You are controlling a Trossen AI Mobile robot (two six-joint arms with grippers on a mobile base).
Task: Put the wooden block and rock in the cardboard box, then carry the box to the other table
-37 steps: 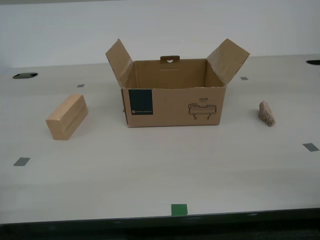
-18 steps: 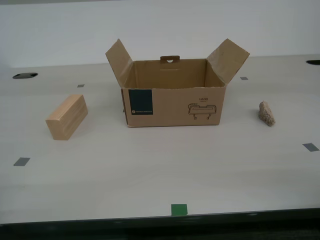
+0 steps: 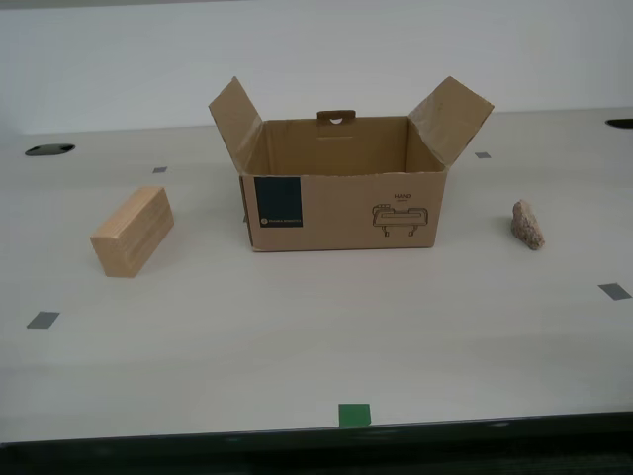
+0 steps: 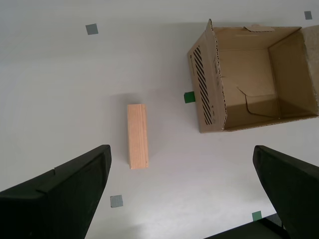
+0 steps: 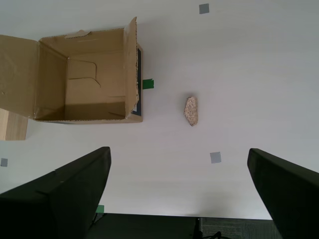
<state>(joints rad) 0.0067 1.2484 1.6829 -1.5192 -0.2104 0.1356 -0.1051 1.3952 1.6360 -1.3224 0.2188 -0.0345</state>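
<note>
Between the wide-spread jaws of my second gripper [image 4: 182, 191], high above the table [image 3: 316, 336], sits the wooden block [image 4: 137, 135] — below and ahead of the jaws, nothing held. Its long axis runs roughly along the gripper's view direction, so its narrow width lies across the gap between the fingers; a descent without much wrist rotation looks workable. It's offset toward one finger rather than centred, so a small lateral shift is likely needed first.

My first gripper [image 5: 179, 191] is the same: jaws fully apart, empty, high up, looking down on the rock [image 5: 191, 110], which lies ahead of the jaws and near the midline. Its long axis also points along the view direction.

Exterior view: block [image 3: 133, 232] at centre-left of the frame, rock [image 3: 527, 225] at centre-right, cardboard box [image 3: 341, 188] between them, flaps up, open top, interior bare as far as the wrist views show. Both items lie well apart from the box, each on its own side.

Judgement: second arm is nearer the block, first arm nearer the rock. Neither pick has started. The other table is not in view.
</note>
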